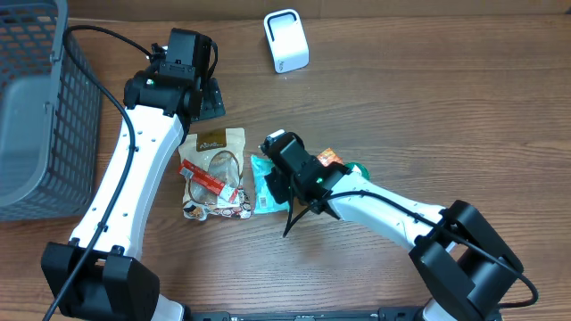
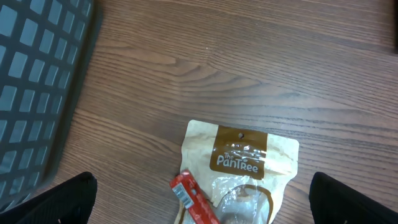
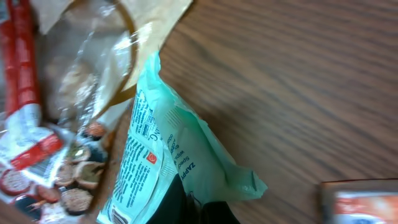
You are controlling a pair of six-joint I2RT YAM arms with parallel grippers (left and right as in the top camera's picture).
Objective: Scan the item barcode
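Note:
My right gripper (image 1: pixel 278 185) is shut on the edge of a teal wipes packet (image 1: pixel 262 189), which rests on the table. In the right wrist view the packet (image 3: pixel 180 155) fills the middle, and my black fingers (image 3: pixel 205 208) pinch its lower edge. A white scanner (image 1: pixel 285 40) stands upright at the back of the table, well apart from the packet. My left gripper (image 1: pixel 211 100) stands open above the top of a tan PaniTree pouch (image 2: pixel 239 158), with nothing between its fingers (image 2: pixel 56 199). A red stick packet (image 2: pixel 194 199) lies across the pouch.
A grey mesh basket (image 1: pixel 36 125) fills the left side. An orange packet (image 1: pixel 328 159) and a green item (image 1: pixel 357 169) lie beside the right arm. Printed snack pictures cover the lower part of the pouch.

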